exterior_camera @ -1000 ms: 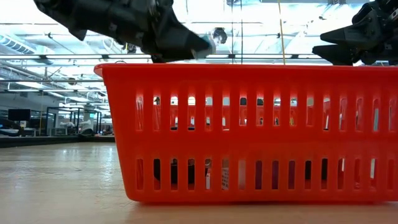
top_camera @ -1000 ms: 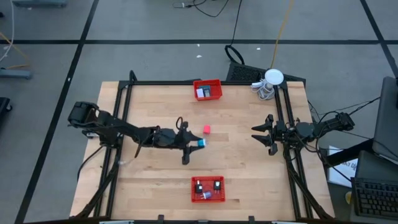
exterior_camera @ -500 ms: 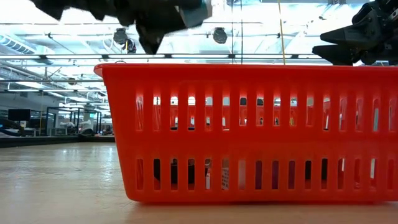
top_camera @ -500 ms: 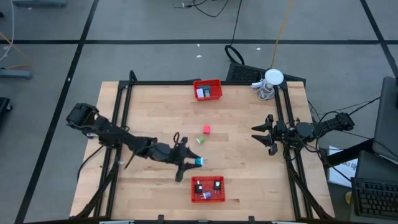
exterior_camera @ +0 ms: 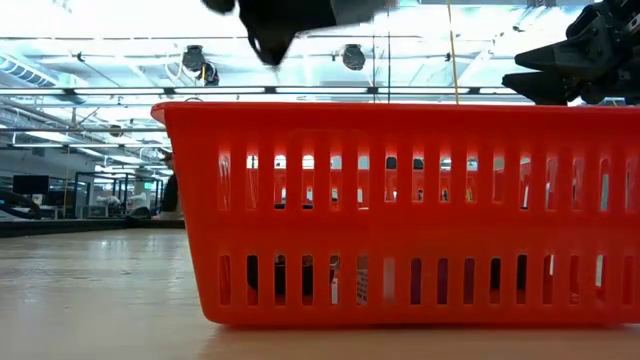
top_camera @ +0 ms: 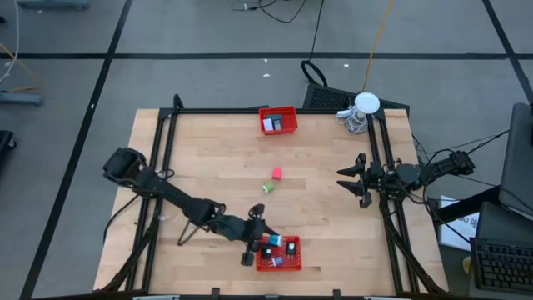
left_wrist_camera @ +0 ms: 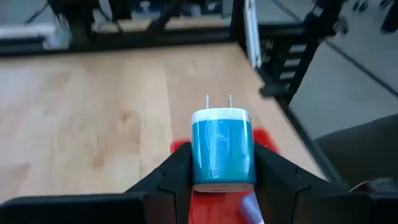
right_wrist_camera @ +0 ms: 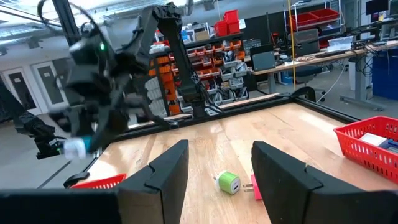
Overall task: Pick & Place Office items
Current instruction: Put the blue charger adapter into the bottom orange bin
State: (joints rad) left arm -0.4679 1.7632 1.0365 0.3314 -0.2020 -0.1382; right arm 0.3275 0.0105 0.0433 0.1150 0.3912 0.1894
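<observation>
Teal plug adapter [left_wrist_camera: 222, 148] sits pinched in the left end effector [top_camera: 259, 243], over the near red basket's [top_camera: 291, 264] back rim, lower centre of the high view. Green [top_camera: 268, 188] and pink [top_camera: 276, 173] items lie mid-worktop [top_camera: 208, 150]. Right end effector [top_camera: 356, 179], fingers spread, waits at right.

Two red baskets [top_camera: 277, 121] [top_camera: 280, 261] sit on the wooden table [top_camera: 200, 158].
</observation>
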